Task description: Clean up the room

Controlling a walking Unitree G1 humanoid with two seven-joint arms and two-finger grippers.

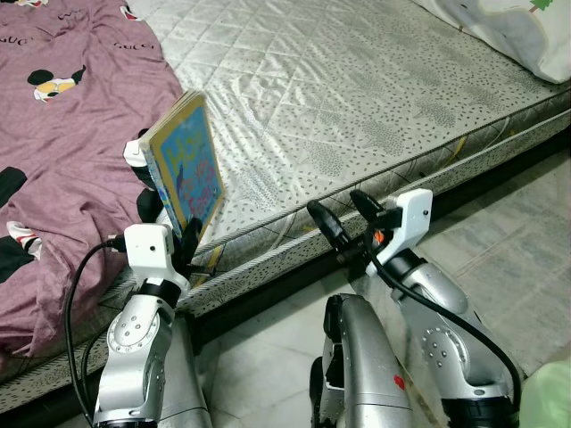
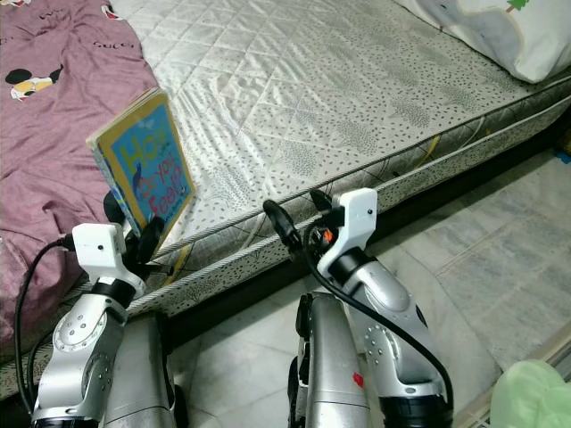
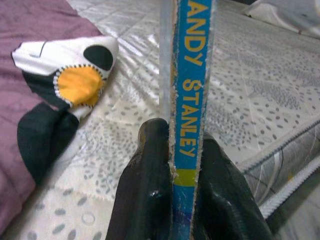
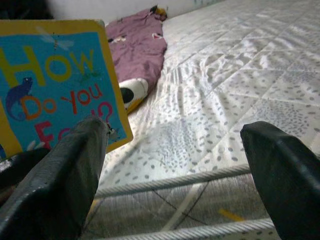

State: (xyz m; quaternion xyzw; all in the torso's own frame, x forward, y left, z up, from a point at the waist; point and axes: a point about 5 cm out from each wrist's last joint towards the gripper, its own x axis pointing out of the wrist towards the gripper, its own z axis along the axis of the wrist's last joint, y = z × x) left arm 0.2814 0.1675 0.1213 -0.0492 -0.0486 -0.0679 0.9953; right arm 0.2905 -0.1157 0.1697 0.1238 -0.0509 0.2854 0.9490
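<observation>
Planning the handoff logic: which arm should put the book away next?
Left. The left gripper already clamps the book by its lower edge, upright over the mattress edge. The right gripper hangs open and empty beside it.

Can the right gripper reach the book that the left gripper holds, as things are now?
Probably yes: the right gripper is open and faces the book, held upright by the left gripper, with nothing between them.
</observation>
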